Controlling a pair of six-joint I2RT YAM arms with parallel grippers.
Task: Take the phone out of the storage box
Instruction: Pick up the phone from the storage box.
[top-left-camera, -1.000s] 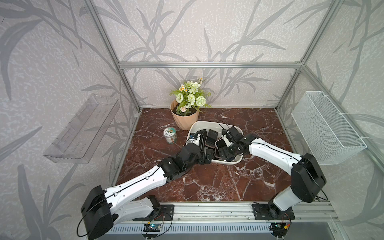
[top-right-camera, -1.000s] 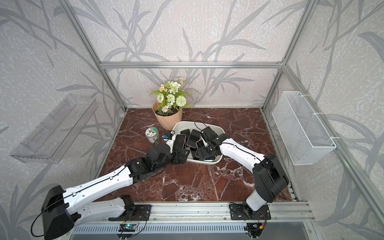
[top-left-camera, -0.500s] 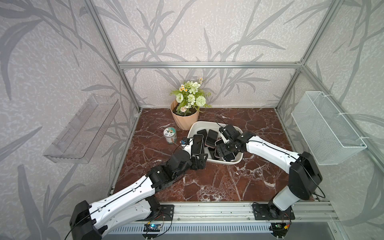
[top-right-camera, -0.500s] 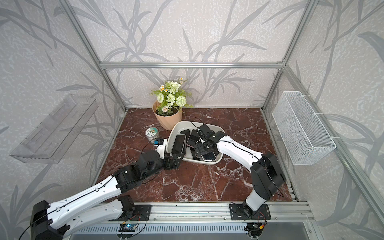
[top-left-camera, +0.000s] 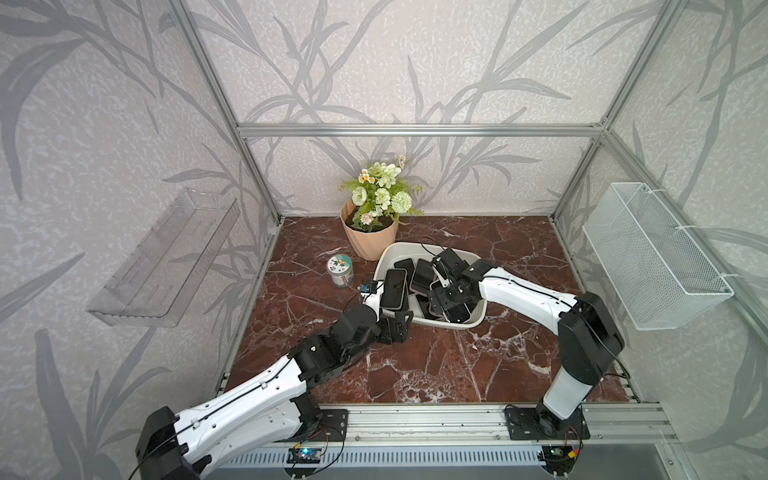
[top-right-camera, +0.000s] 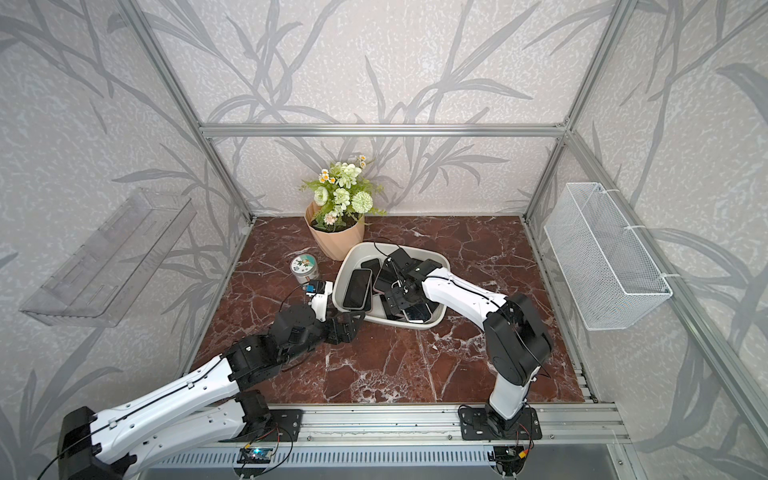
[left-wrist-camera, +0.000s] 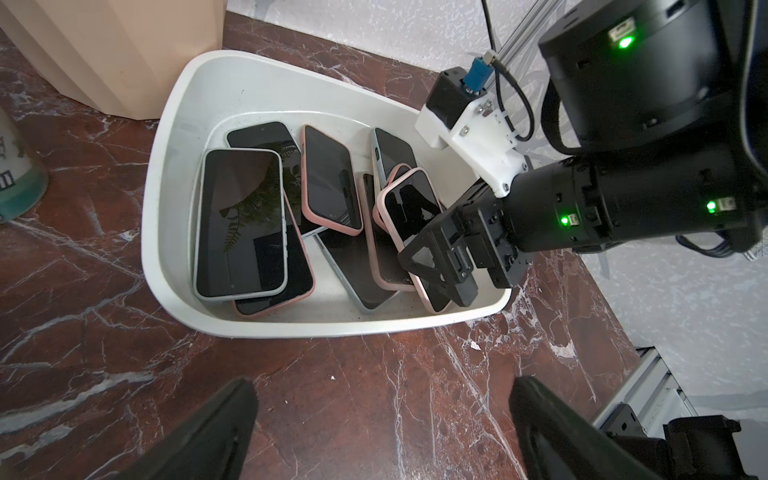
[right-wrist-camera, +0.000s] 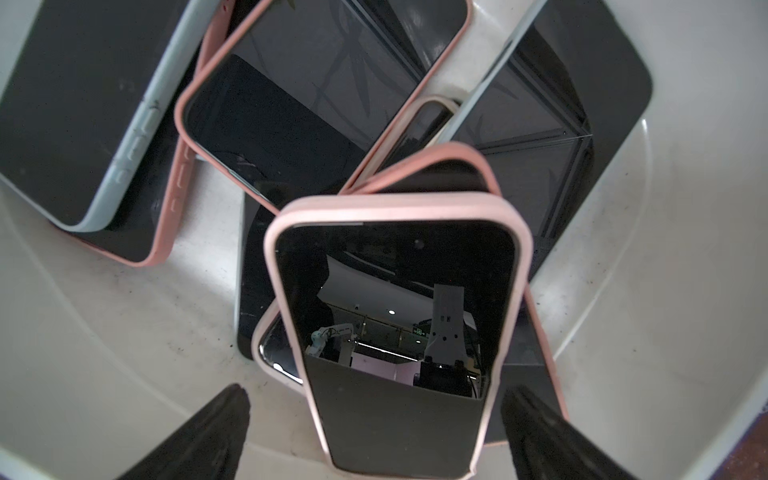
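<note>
The pink-cased phone (right-wrist-camera: 395, 332) lay on top of the phone pile (left-wrist-camera: 332, 187) inside the white storage box (left-wrist-camera: 174, 208), right between the right gripper (right-wrist-camera: 376, 392) fingers, which were spread wide and not touching it. The left gripper (left-wrist-camera: 382, 384) was over the marble tabletop (left-wrist-camera: 374, 353), just short of the box's near rim. It was wide open and empty too, with the flower pot (top-left-camera: 368, 241) past the box from it.
</note>
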